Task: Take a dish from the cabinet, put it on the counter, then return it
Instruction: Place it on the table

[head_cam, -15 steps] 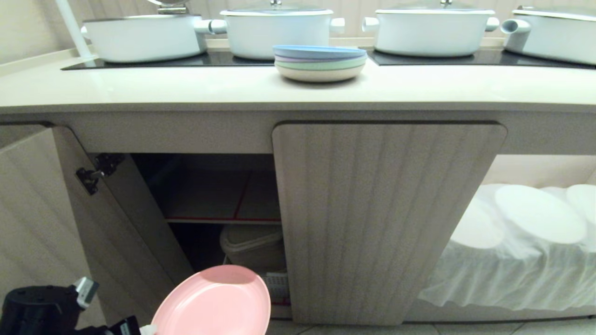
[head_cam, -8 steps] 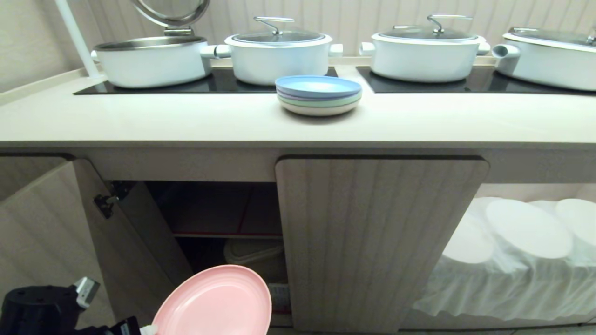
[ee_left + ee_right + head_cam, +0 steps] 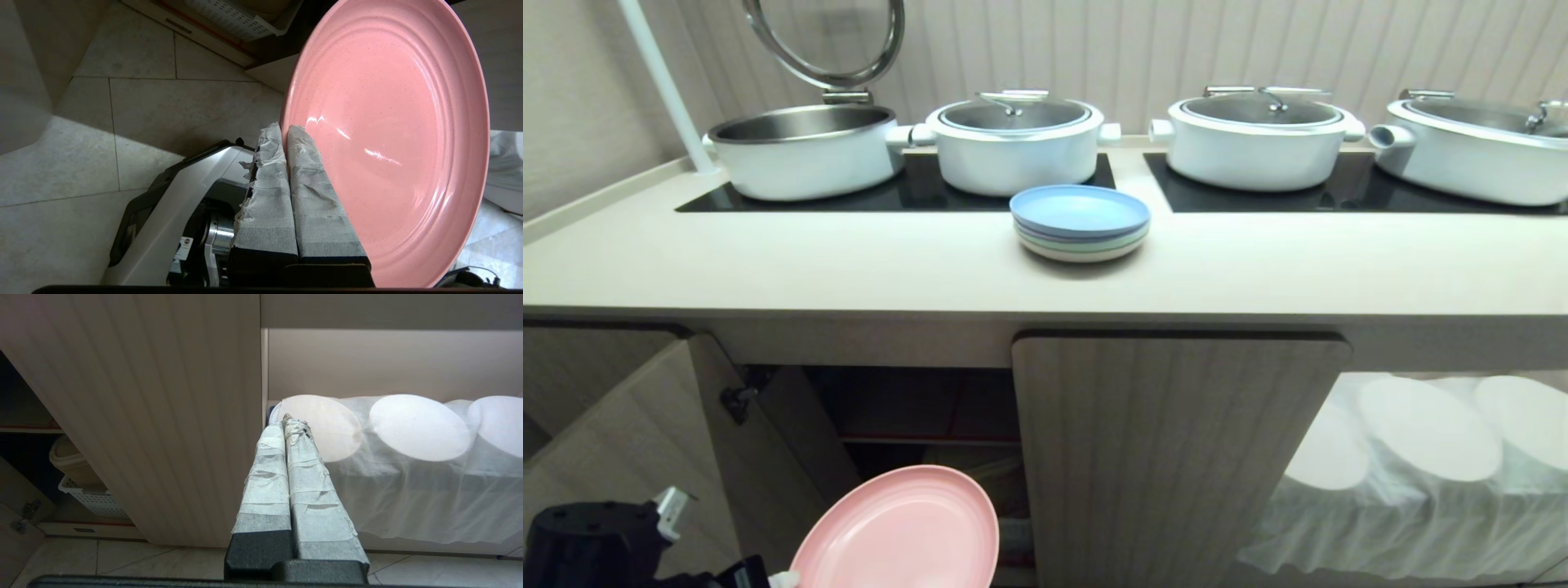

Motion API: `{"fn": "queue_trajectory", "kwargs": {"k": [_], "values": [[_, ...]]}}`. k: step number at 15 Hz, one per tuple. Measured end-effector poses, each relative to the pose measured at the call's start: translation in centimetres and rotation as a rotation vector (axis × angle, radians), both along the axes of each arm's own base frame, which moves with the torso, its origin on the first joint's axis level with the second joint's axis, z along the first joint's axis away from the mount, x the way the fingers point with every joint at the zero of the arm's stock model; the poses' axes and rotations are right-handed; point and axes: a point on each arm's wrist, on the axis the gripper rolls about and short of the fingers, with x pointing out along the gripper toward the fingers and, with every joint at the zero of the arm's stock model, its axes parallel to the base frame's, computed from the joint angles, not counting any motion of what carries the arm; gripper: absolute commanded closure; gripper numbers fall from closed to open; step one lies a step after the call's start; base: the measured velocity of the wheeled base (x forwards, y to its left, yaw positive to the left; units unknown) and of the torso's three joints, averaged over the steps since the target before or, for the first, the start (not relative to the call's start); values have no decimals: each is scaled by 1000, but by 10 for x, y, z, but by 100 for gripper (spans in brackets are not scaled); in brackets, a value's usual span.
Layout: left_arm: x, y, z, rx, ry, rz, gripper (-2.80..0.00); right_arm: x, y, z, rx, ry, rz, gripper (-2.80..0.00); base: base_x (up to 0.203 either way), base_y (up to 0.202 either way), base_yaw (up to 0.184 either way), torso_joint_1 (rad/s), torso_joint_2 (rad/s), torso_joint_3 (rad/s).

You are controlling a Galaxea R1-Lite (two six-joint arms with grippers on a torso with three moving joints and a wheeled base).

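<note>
Below, open cabinet [image 3: 1176,457], basket [image 3: 92,498] inside, pink dish [image 3: 903,531] outside

No text, brand or number can be read anywhere; a small white sticker [image 3: 186,243] on the robot's base below the left hand [image 3: 283,130] is illegible.

Plate stack [image 3: 1081,222] on counter [image 3: 849,261], before pots [image 3: 1015,145].

Four white pots [image 3: 1015,145], stacked pastel plates [image 3: 1081,222], possibly draped plates [image 3: 1427,427].
</note>
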Motion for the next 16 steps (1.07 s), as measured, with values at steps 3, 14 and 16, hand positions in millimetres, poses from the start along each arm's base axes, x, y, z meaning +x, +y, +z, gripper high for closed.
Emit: {"fn": "queue_trajectory", "kwargs": {"k": [3,14,16], "values": [[0,0,0,0,0,-1,0,0,0,0,0,0,0,0,0,0,0,259,-546,-299],[0,0,0,2,-4,-5,0,0,0,0,0,0,0,0,0,0,0,243,-511,-271],[0,0,0,3,-7,-6,0,0,0,0,0,1,0,0,0,0,0,166,-353,-179]]}}
